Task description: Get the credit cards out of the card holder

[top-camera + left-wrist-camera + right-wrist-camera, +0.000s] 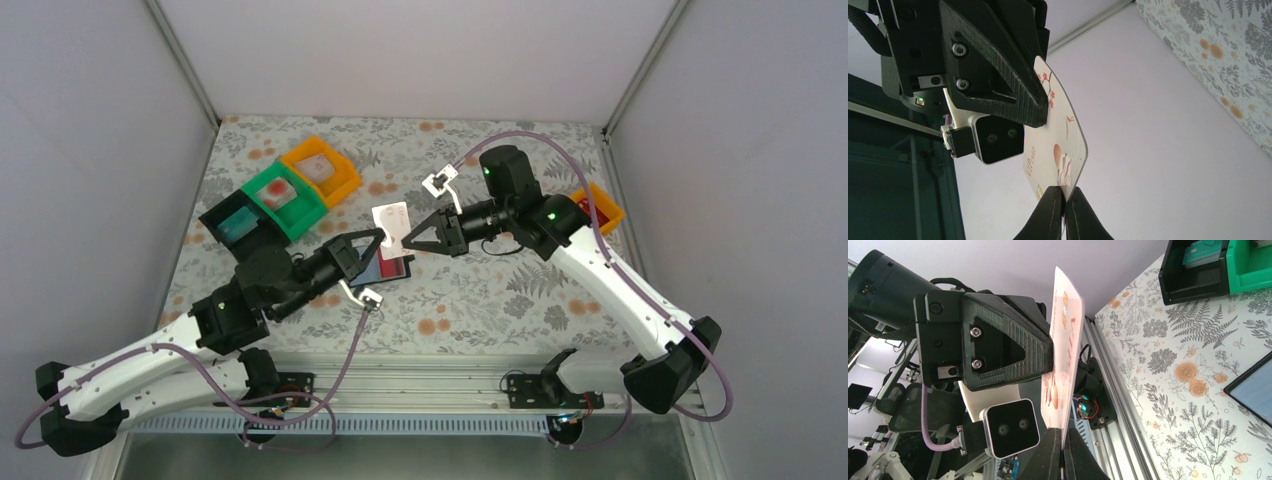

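Note:
A pale credit card (390, 218) with red blossom print hangs in the air between both grippers. My left gripper (379, 240) is shut on one end of it; in the left wrist view the fingertips (1064, 201) pinch the card (1058, 145). My right gripper (406, 242) is shut on the opposite end, and the right wrist view shows the card (1066, 350) at a slant between its jaws (1062, 440). The card holder (371, 271) lies open on the table below, dark bluish inside, with a red card (399, 264) at its right side. A corner of the holder (1254, 390) shows in the right wrist view.
Three trays stand in a row at the back left: orange (322, 168), green (286, 199) and black (239, 226), each with something inside. Another orange tray (603, 206) sits behind the right arm. The aluminium rail (430, 385) runs along the near edge.

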You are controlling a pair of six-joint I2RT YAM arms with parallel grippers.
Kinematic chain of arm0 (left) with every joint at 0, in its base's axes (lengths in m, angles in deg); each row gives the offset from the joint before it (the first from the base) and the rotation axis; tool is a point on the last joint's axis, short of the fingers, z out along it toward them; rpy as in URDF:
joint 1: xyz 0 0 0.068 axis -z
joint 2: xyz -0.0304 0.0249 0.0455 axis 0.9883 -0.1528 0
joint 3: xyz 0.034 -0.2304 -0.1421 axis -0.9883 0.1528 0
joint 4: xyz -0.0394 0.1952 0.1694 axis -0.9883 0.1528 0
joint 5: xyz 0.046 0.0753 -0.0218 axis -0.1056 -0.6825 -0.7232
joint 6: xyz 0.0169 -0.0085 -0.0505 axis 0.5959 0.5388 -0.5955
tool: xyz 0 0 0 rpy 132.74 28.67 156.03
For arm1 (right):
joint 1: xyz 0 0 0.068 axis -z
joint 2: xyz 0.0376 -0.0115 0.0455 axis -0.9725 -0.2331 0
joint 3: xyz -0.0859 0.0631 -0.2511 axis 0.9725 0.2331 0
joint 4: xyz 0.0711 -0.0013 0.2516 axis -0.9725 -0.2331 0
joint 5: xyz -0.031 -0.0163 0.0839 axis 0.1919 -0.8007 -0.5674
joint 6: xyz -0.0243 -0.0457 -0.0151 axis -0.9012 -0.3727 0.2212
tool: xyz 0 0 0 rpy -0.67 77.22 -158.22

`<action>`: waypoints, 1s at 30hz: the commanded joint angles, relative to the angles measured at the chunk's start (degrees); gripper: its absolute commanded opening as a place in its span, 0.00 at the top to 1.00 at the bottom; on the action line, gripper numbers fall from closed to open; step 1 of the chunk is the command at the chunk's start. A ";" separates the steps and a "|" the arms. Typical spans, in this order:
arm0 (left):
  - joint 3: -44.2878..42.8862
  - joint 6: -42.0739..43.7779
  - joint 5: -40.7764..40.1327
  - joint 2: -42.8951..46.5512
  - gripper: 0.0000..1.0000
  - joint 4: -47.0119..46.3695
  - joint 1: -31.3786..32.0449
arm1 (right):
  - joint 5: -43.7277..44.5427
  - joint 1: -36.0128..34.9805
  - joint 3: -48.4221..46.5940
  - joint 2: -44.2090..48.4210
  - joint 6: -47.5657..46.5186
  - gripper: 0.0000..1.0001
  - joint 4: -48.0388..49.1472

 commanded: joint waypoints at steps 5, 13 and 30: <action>-0.96 13.14 1.75 -2.33 0.78 -3.90 0.29 | -4.46 -0.94 -0.21 -1.20 -0.80 0.96 1.64; -2.78 11.78 1.45 -3.88 0.97 -3.38 0.16 | -4.43 -1.08 -1.57 -1.88 -1.81 0.96 0.62; -39.89 -40.59 -26.28 -34.25 0.98 40.76 -12.81 | 43.53 6.58 4.88 7.91 3.25 0.01 -0.13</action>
